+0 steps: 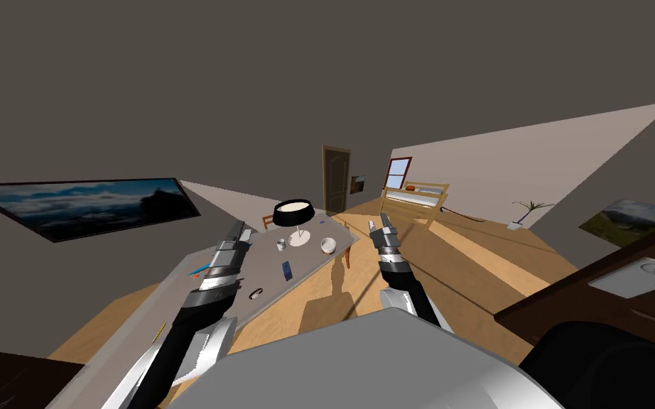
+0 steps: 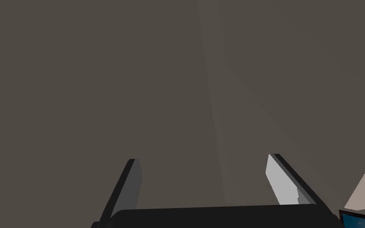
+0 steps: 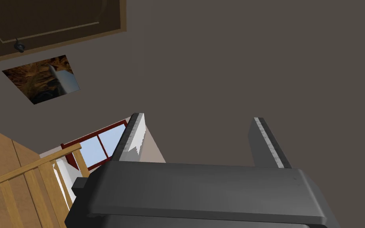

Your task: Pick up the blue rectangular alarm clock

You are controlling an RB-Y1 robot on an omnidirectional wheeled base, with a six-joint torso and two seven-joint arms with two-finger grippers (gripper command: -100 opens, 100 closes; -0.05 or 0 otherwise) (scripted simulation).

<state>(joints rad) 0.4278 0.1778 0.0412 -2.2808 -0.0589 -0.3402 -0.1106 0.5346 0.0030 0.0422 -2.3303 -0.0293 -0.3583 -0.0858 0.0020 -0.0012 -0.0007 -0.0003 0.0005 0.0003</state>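
Facing clock [image 1: 287, 270], ungrasped on tabletop [image 1: 305, 263]. Our left tool [image 2: 202, 157] and right tool [image 3: 198, 116]: both open, empty. Reach and grasp remain.

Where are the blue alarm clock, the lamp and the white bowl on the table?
blue alarm clock [image 1: 287, 270], head view, middle of its blue face.
lamp [image 1: 293, 214], head view, on its black shade.
white bowl [image 1: 328, 246], head view, its middle.

Grey table [image 1: 308, 261] with a black-shaded lamp [image 1: 293, 213]
White bowl [image 1: 328, 246] just right of the lamp, small mug [image 1: 281, 244] just left, brown door [image 1: 336, 179] well beyond
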